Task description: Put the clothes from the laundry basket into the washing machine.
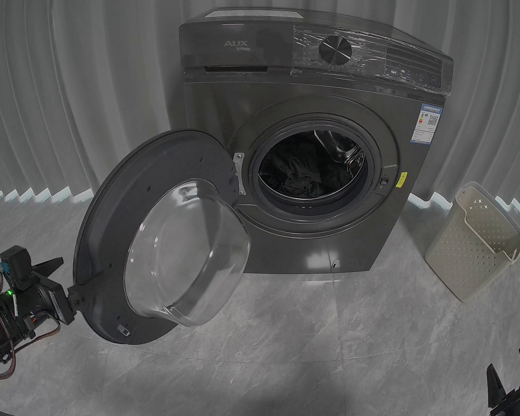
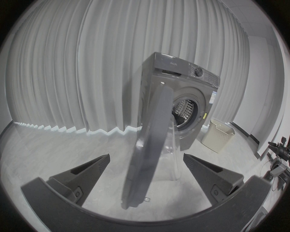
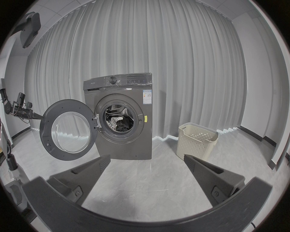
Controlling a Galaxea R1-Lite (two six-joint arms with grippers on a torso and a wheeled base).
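The grey washing machine (image 1: 229, 108) stands with its round door (image 1: 115, 212) swung wide to the left. Dark clothes (image 1: 298, 173) lie in the drum, also seen as dark clothes (image 3: 122, 125) from the right wrist. The beige laundry basket (image 1: 468, 252) sits on the floor right of the machine, showing bare perforated walls inside. My left gripper (image 1: 62, 281) is open at the door's outer rim; the door edge (image 2: 151, 136) stands between its fingers (image 2: 90, 169). My right gripper (image 3: 147, 157) hangs open and holds nothing, low at the right, well back from the machine.
Pleated curtains run behind the machine. Grey floor (image 1: 300, 343) spreads wide in front of it. The open door (image 3: 48, 120) juts out over the floor on the left. The basket (image 3: 193, 148) stands close to the curtain.
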